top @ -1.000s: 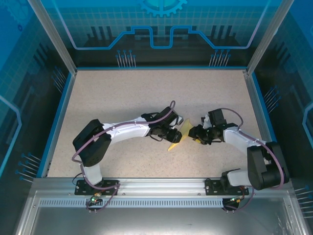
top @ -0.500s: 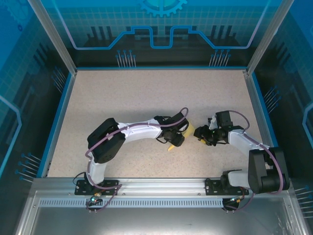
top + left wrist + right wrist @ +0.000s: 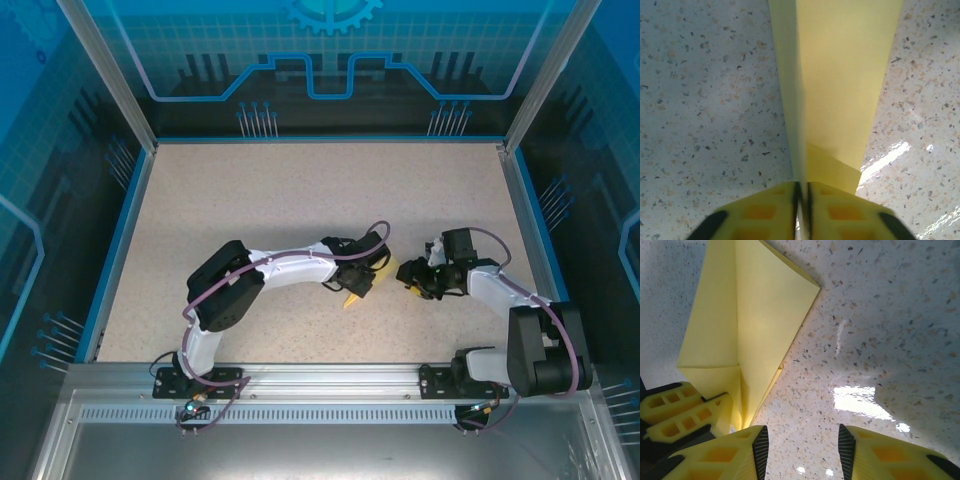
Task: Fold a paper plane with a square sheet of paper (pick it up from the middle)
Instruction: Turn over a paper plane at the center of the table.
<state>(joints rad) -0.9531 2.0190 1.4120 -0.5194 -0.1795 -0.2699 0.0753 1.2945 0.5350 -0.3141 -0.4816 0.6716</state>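
Speckled tabletop [image 3: 300, 200]; left pincer [image 3: 801, 192] clenches seemingly unfinished paper plane [image 3: 840, 75], right pincer [image 3: 802, 440] released beside.

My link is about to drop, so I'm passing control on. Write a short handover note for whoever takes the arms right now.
Left gripper: shut on the yellow paper, pinching one folded edge.
Right gripper: open, nothing between its fingers, close beside the paper and low over the table.
Paper: near the table's middle, between the two grippers.
Done: the sheet is already folded into a narrow, layered, pointed shape.
Left: probably the final wing folds and creasing. Whether the plane is nearly finished cannot be told from here.
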